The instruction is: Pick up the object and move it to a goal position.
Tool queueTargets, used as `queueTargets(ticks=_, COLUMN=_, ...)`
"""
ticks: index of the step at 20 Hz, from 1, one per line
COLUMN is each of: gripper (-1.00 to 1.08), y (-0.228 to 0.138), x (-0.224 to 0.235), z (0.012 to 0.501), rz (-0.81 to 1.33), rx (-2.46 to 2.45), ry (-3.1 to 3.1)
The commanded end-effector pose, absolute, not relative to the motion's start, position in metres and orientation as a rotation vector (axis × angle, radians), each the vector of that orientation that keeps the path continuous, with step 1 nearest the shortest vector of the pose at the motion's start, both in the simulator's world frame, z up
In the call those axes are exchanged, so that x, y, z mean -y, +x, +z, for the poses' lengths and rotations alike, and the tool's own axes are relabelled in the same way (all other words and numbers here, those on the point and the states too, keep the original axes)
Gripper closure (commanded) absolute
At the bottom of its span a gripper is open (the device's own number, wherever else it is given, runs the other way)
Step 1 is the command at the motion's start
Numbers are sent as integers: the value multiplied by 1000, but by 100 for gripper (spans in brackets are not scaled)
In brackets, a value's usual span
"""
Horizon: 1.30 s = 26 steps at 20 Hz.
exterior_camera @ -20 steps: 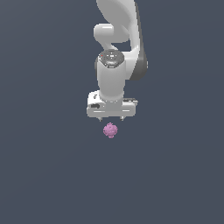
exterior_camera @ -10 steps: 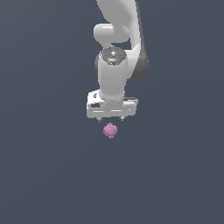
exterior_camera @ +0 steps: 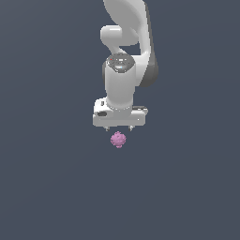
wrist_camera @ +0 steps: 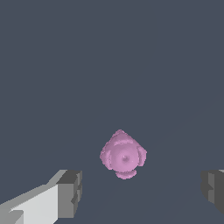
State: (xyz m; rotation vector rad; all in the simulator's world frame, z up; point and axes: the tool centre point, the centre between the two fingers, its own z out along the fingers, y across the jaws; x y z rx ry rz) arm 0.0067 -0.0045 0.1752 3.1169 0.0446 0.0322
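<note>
While the white robot gripper [exterior_camera: 118, 127] hangs with its grey-padded fingers [wrist_camera: 70, 194] spread wide apart, the small pink knobbly roundish object [exterior_camera: 118, 139] lies just beneath them on the dark grey floor [exterior_camera: 47, 187], untouched.

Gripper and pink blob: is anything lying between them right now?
Nothing. In the wrist view only bare dark surface separates the open fingers from the pink blob; the exterior view shows the gripper just above it.
</note>
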Motion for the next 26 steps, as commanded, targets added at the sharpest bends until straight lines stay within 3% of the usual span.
queueTargets(ticks=1, gripper=-92, y=6, x=4, z=170, rz=30, rx=11, ry=3120)
queueTargets(ticks=26, gripper=-92, y=-17, x=8, z=95, rz=2, rx=931, ry=3001)
